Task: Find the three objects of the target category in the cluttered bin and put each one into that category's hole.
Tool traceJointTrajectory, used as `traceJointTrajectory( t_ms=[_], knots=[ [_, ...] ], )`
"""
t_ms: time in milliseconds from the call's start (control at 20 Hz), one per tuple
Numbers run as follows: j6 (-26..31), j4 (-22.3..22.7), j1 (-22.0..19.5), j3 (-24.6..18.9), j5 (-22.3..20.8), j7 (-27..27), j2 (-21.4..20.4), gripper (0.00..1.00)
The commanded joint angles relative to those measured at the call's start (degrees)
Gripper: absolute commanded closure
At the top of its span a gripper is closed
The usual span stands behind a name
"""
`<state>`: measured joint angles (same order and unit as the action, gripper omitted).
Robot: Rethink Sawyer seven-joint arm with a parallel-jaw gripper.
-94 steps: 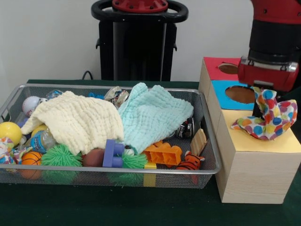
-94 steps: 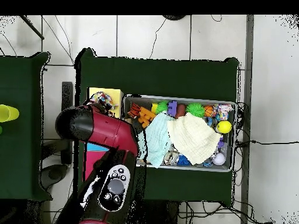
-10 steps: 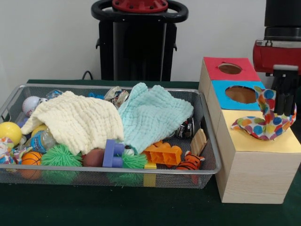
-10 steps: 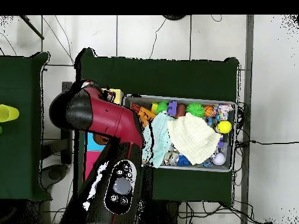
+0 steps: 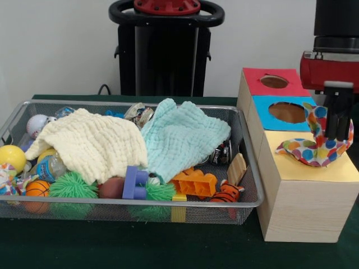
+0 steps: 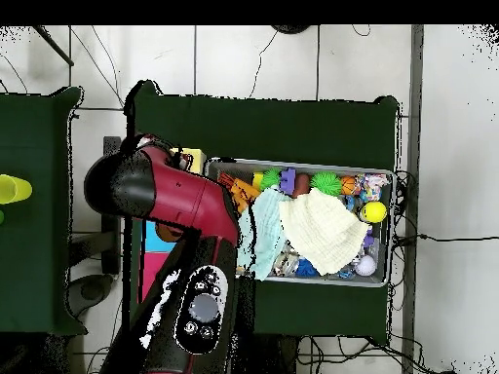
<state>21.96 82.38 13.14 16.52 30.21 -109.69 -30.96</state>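
arm: the red and black arm [image 5: 335,61] comes down at the right of the front view, over the wooden box [image 5: 305,207]; from overhead its bulk [image 6: 180,209] covers the box only partly.
gripper: the gripper [image 5: 338,131] hangs over the yellow top [image 5: 320,168], its dark fingers [image 5: 332,117] down inside the folds of a dotted cloth [image 5: 314,147].
jaws: they look closed on the cloth, which rises up around them, though the tips are buried in fabric and the grip itself is hidden.
dotted cloth: white with bright dots, bunched on the yellow top, its lower edge resting on the paper, its upper part pulled up along the fingers.
hole: the yellow hole cannot be seen; the cloth lies over the spot where it would be.
other holes: the blue hole [image 5: 287,112] and the red hole [image 5: 274,82] sit behind, both open.
bin: the wire bin [image 5: 235,206] stands just beside the box, on the green table [image 5: 112,246].
in the bin: a cream cloth [image 5: 90,147] and a mint cloth [image 5: 182,137] lie side by side over the heap; a yellow ball [image 5: 11,158], green spiky balls [image 5: 73,185], a purple block [image 5: 134,184], an orange block [image 5: 195,182] and a toy tiger [image 5: 227,191] show along the front.
other dotted cloths: one more can be made out at the bin's left front corner.
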Motion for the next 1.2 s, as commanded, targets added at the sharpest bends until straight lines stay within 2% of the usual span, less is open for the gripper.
traceJointTrajectory(
  t_ms=[50,800,1200],
  knots=[
    [-0.5,3.2,-1.2,-3.2,-4.8,-5.7,3.9,1.00],
    [1.4,6.9,-1.5,-5.1,-7.3,-6.9,2.8,1.00],
    [4.5,5.3,-1.0,-5.1,-8.0,-7.0,3.1,1.00]
  ],
)
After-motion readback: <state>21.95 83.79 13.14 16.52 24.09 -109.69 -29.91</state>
